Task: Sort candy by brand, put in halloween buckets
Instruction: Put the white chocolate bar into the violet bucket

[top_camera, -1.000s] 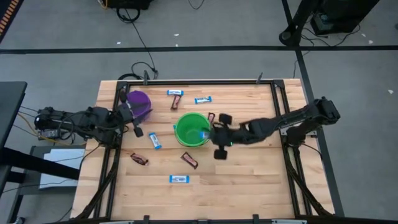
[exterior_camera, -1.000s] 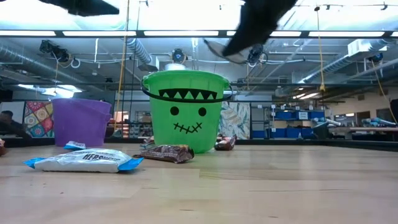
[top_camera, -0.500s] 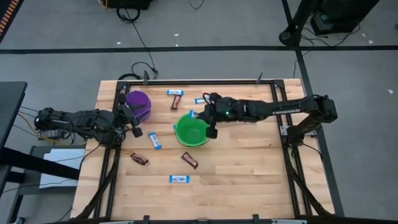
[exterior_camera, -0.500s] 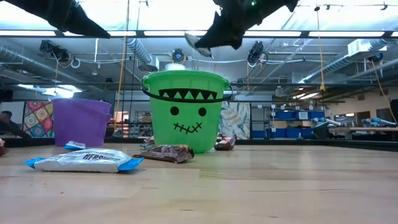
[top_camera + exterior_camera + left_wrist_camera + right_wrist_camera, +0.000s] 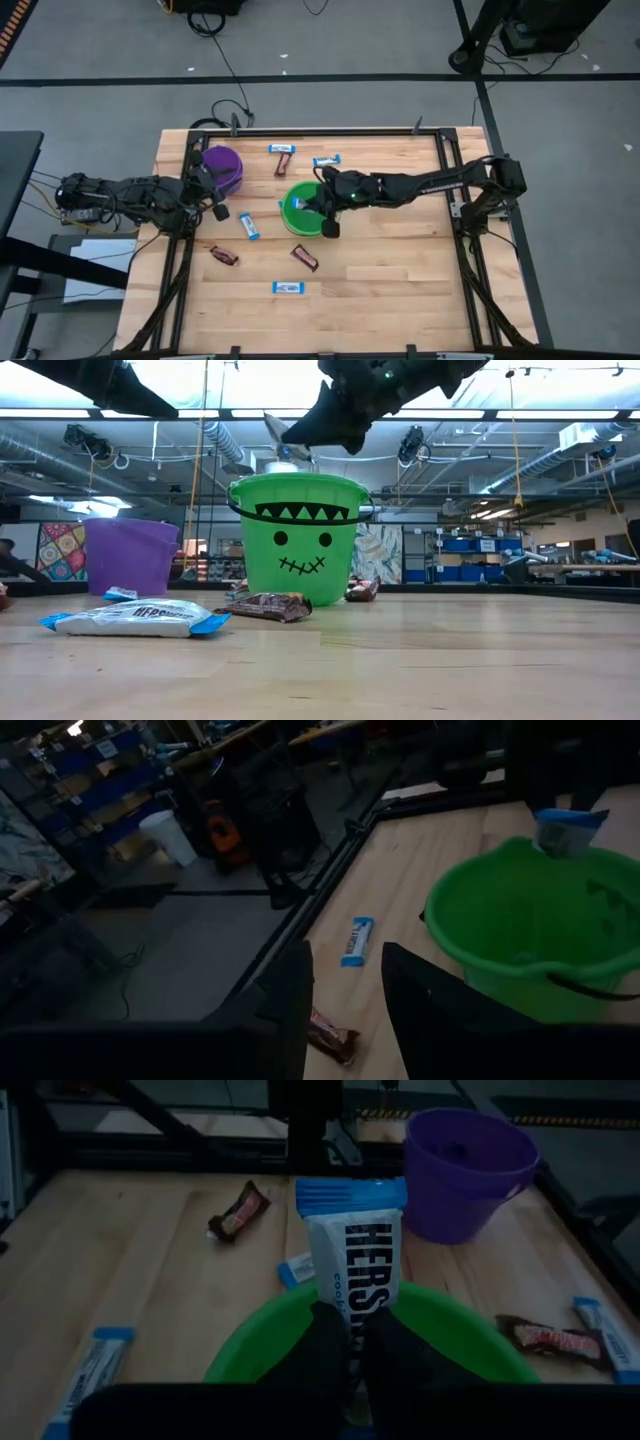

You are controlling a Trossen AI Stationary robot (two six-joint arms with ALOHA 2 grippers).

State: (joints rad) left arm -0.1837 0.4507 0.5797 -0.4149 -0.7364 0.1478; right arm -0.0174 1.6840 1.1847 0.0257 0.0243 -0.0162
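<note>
The left gripper [image 5: 213, 200] hovered at four o'clock of the round purple plastic bucket [image 5: 222, 166], its fingers [image 5: 290, 1005] parted around nothing. At the table's centre stood the bright green plastic bucket [image 5: 300, 212]. Over its rim the right gripper [image 5: 320, 207] was clamped on a light blue-and-white wrapped candy bar [image 5: 352, 1265], held upright. Other wrapped bars lay scattered on the wooden table [image 5: 400, 280], including a dark brown one [image 5: 304, 257] at six o'clock of the green bucket.
</note>
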